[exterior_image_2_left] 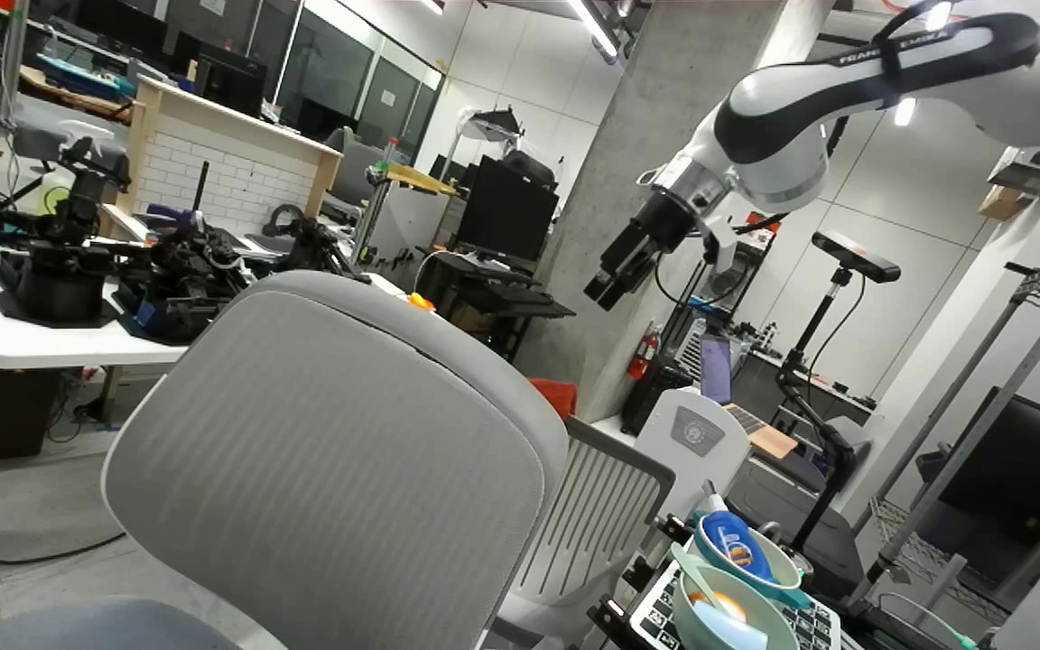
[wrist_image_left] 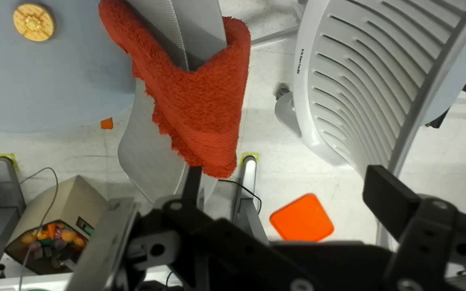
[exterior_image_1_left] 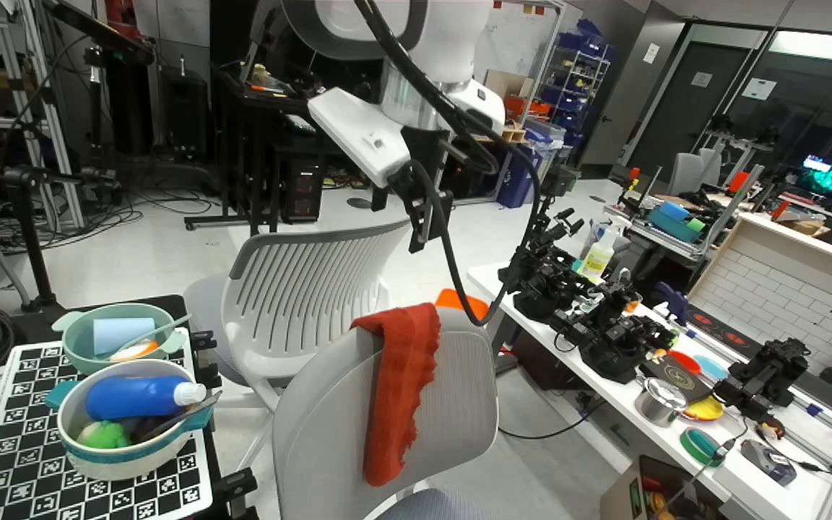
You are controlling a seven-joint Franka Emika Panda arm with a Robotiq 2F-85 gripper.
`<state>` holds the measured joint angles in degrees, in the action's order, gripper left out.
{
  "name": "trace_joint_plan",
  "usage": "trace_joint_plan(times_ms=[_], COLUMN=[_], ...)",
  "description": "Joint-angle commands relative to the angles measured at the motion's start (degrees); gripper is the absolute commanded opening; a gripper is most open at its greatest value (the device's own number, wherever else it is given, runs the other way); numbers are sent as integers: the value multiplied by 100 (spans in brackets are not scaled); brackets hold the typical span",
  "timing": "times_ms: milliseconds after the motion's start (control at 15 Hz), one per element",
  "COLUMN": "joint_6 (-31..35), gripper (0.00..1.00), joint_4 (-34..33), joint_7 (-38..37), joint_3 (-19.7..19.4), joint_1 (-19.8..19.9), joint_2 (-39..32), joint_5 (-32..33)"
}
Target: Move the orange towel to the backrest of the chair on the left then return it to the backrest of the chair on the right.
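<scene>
Towel [exterior_image_1_left: 396,390] draped over backrest [exterior_image_1_left: 459,390] of mesh chair [exterior_image_1_left: 326,433] — slatted chair [exterior_image_1_left: 304,289] near. Tool [wrist_image_left: 287,184] hangs higher, apart from towel — fingers [wrist_image_left: 390,198] spread wide.

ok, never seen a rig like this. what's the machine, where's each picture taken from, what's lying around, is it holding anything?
The machine is a white robot arm with a black two-fingered gripper at its end. Two pictures come from cameras standing outside the robot, looking from different places. The third comes from a camera on the wrist, which is why the fingers come in from its bottom edge.

Nothing is held: the gripper is open. The towel hangs over the back of a mesh chair, next to a slatted chair.

Both exterior views also show a patterned board with a green bowl and a white bowl on it; a blue bottle lies in the white one.
</scene>
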<state>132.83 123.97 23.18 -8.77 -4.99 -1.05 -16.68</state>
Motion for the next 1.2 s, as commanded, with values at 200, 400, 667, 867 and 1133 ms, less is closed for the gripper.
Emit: trace_joint_plan(times_ms=[200, 400, 667, 867, 1133], joint_6=[-170, -322, -449, -566, -651], gripper=[100, 100, 100, 100, 100], joint_4=[-993, -967, -812, -890, -960], joint_7=[-1128, -1307, -1496, -1615, -1702], joint_3=[409, 522, 643, 674, 672], joint_1=[388, 399, 363, 364, 372], joint_2=[-1314, -1497, -1629, -1799, -1923], joint_5=[900, 1127, 1305, 1425, 1547])
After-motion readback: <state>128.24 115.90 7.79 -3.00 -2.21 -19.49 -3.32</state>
